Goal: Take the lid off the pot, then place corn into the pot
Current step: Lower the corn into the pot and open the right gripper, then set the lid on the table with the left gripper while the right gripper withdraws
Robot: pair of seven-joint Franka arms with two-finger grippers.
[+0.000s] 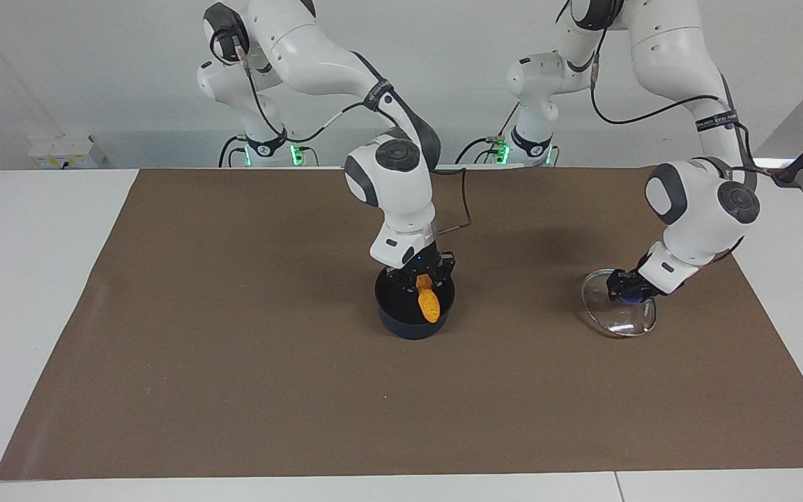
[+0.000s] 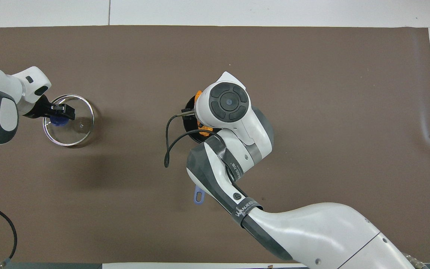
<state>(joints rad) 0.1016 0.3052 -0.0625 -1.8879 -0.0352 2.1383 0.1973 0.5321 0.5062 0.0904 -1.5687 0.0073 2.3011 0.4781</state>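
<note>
A white table point(image 1: 39, 293) carries a large brown mat point(image 1: 234, 362) that covers most of its top, with bare white strips at both ends and along the edge farthest from the robots. A plain pale wall point(image 1: 109, 70) rises past the arm bases, where green lights glow, and a white power strip point(image 1: 60, 153) sits on the table at the right arm's end.

The right arm reaches to the middle of the mat. A dark band near its wrist carries white lettering too small to make out. The right gripper point(image 1: 424, 280) hangs over the open pot point(image 1: 412, 322), its fingers opening to let go of the top end of the corn point(image 1: 429, 303), which hangs down into the pot's mouth. The pot stands at the middle of the mat; in the overhead view the arm hides most of it, and only the looped end of its blue handle point(image 2: 199, 195) shows, pointing toward the robots.

The left arm is down at its own end of the mat. The left gripper point(image 1: 623, 287) is closed around the blue knob point(image 2: 59, 120) of the lid point(image 1: 617, 317), which sits tilted low at the mat, well apart from the pot.
</note>
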